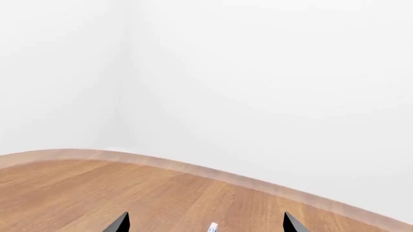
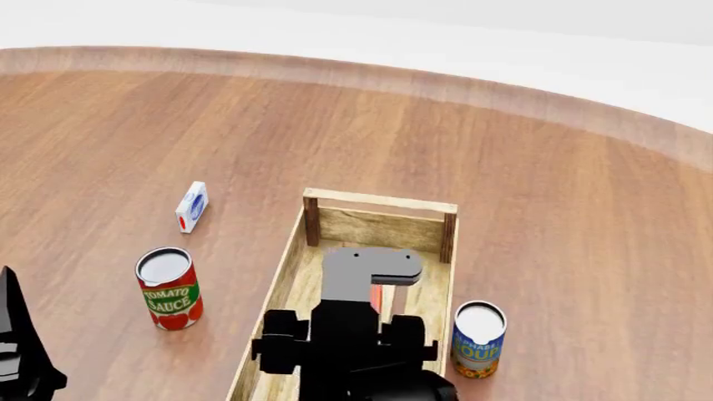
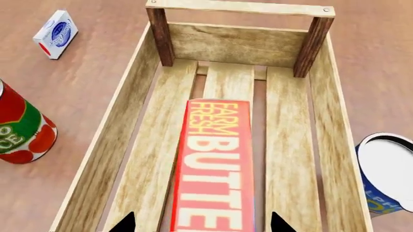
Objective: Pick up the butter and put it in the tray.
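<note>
The butter (image 3: 216, 164), a red-orange box lettered "FARM FRESH BUTTER", lies flat on the slats inside the tray (image 3: 123, 145), lengthwise along the middle. My right gripper (image 3: 201, 223) is just above it, open, with a dark fingertip on each side and a gap to the box. In the head view my right arm (image 2: 356, 334) hangs over the tray (image 2: 379, 203) and only a sliver of the butter (image 2: 386, 297) shows. My left gripper (image 1: 206, 224) is open and empty over the table, with its arm at the lower left of the head view (image 2: 17, 351).
A tomato sauce can (image 2: 169, 288) stands left of the tray and a blue soup can (image 2: 479, 338) right of it. A small white-blue box (image 2: 192, 206) lies farther back. The wooden table's curved edge (image 2: 468, 88) runs along the back.
</note>
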`<state>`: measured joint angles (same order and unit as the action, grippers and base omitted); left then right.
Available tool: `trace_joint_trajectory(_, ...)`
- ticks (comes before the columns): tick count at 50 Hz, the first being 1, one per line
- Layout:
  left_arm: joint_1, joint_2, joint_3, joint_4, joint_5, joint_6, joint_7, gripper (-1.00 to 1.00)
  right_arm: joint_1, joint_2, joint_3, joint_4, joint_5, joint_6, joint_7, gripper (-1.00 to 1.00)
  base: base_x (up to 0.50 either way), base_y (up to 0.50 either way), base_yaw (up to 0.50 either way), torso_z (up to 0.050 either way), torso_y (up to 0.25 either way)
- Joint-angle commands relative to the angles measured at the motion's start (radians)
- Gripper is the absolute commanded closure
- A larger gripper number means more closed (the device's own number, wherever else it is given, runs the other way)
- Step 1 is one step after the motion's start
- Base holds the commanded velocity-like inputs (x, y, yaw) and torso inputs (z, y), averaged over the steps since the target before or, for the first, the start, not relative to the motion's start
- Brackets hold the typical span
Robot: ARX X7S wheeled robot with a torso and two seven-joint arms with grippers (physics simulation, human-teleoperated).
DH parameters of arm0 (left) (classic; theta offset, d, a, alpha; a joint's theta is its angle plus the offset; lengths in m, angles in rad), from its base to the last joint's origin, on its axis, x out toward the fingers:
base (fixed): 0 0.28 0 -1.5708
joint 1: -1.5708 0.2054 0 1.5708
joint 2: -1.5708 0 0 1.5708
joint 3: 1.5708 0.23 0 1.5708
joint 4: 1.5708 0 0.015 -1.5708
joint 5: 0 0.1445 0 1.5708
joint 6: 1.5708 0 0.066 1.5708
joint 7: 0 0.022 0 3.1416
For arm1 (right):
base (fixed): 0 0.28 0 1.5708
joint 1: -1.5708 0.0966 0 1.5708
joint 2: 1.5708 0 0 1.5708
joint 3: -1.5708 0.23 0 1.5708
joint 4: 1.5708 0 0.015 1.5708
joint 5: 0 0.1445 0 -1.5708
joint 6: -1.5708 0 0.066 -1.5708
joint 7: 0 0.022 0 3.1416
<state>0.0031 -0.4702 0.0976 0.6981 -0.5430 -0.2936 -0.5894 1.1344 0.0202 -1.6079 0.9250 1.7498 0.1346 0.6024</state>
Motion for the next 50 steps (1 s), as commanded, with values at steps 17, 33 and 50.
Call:
trace_joint_trajectory(17, 0.011, 0.012, -0.020, 0.031, -0.011, 0.016, 0.042, -1.00, 0.055, 0.029, 0.033, -0.174, -0.086, -0.085, 0.104, -1.00, 0.00, 0.00, 0.00, 0.000, 0.000)
trace_joint_trajectory(33, 0.013, 0.009, -0.015, 0.032, -0.009, 0.019, 0.039, -1.00, 0.057, 0.233, -0.011, -0.607, -0.247, -0.192, 0.319, -1.00, 0.00, 0.00, 0.00, 0.000, 0.000)
trace_joint_trajectory(50, 0.012, 0.015, 0.020, 0.009, 0.021, 0.024, 0.045, -1.00, 0.169, 0.434, -0.198, -1.040, -0.709, -0.139, 0.739, -1.00, 0.00, 0.00, 0.00, 0.000, 0.000)
